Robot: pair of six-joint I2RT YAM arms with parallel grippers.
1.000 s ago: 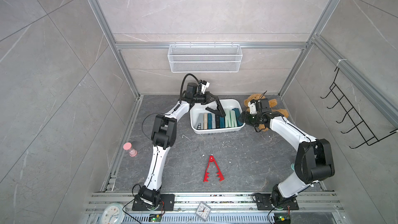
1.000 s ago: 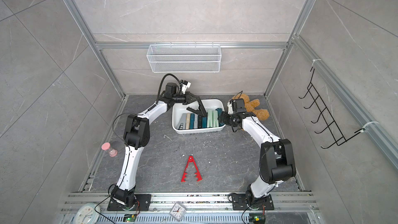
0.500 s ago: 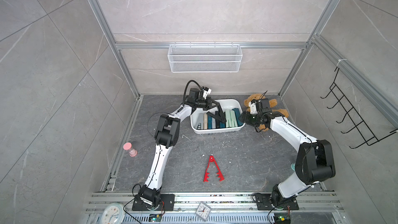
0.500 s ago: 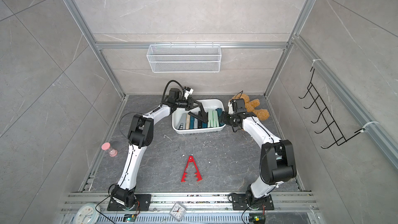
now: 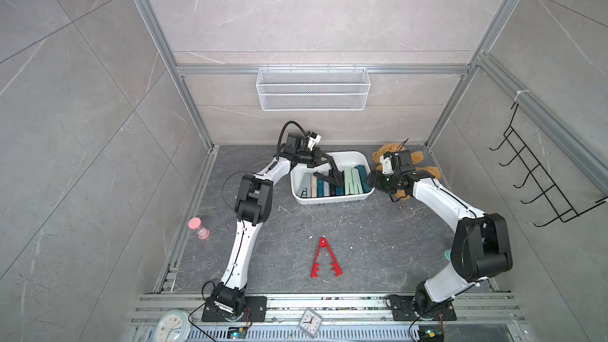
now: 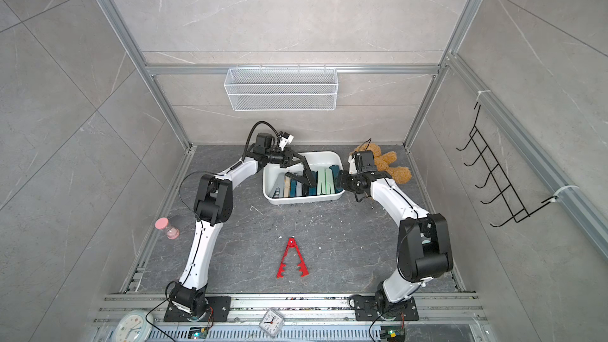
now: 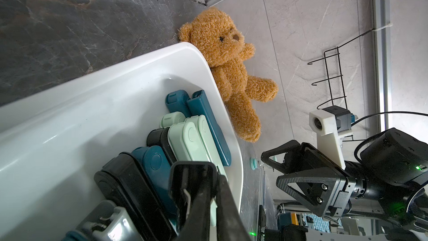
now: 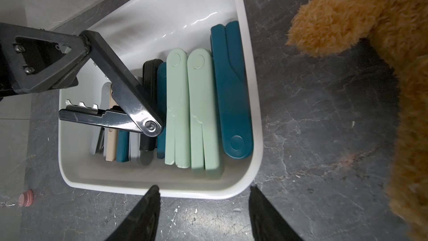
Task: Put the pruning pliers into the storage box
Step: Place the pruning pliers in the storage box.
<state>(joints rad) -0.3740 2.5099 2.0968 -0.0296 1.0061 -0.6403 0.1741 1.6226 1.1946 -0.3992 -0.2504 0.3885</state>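
Sinks lower into the storage box (image 5: 329,201) than a second ago, left claw (image 5: 328,161) clamped on the black pruning pliers (image 5: 335,176). Holds right claw (image 5: 371,179) half-open, empty, just right of the box. Leaves red pruning pliers (image 5: 323,245) on the near worktop (image 5: 378,241).

In the right wrist view, the picture edge cuts off the brown plush teddy bear (image 8: 370,31) and the fingers of the right gripper (image 8: 203,188). The black V-shaped hinged pliers (image 8: 121,82) cover part of the beige straight plastic pliers (image 8: 111,147).
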